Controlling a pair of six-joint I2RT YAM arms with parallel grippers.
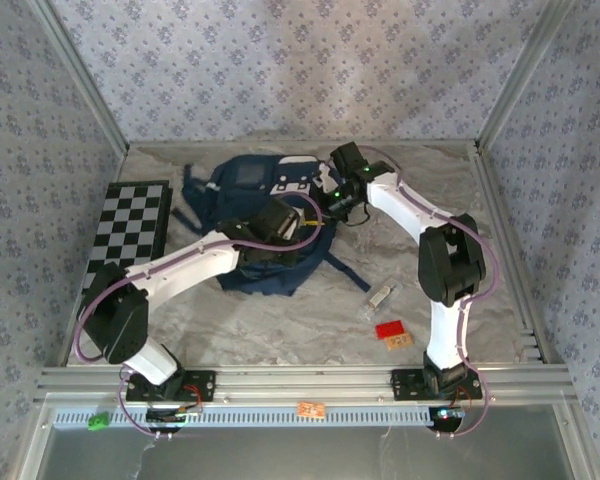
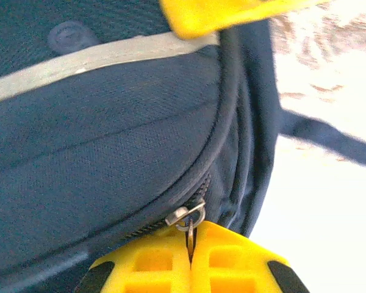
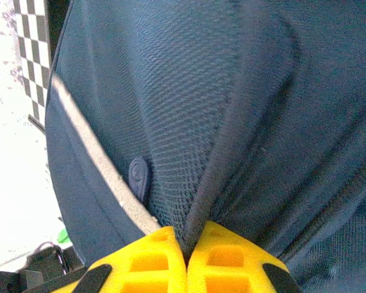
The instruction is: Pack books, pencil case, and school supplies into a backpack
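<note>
- The backpack (image 1: 220,180) lies flat at the far middle of the table (image 1: 280,320), its straps trailing toward you.
- On it, the metal zipper pull (image 2: 188,215) sits at the curved corner of a zipped seam, below the pale stripe (image 2: 79,64).
- Your left gripper (image 2: 191,238) has its yellow fingers pressed together on that pull's ring, with no gap between them.
- Your right gripper (image 3: 186,244) is pinched tight on a raised fold of the navy fabric, close by on the bag's far-right side. It looks like an anchor hold.
- The step in hand, by my reading, is working the zipper: one hand on the pull, the other bracing the cloth. I cannot tell from the seam which way it is meant to run.
- The school supplies (image 1: 378,298), a small clear oblong, lie on the bare table well apart from the bag, near the right arm, so packing is not finished. That suggests you are opening the bag.
- For the next move, draw the pull along the curve of the seam, not straight out, and keep the fabric taut with the right hand. If the bag drags, the slider will likely jam at the corner.
- A red card (image 1: 389,328) lies just beside the clear item, and the checkered board (image 1: 130,225) is off to the bag's left. Leave both alone.
</note>
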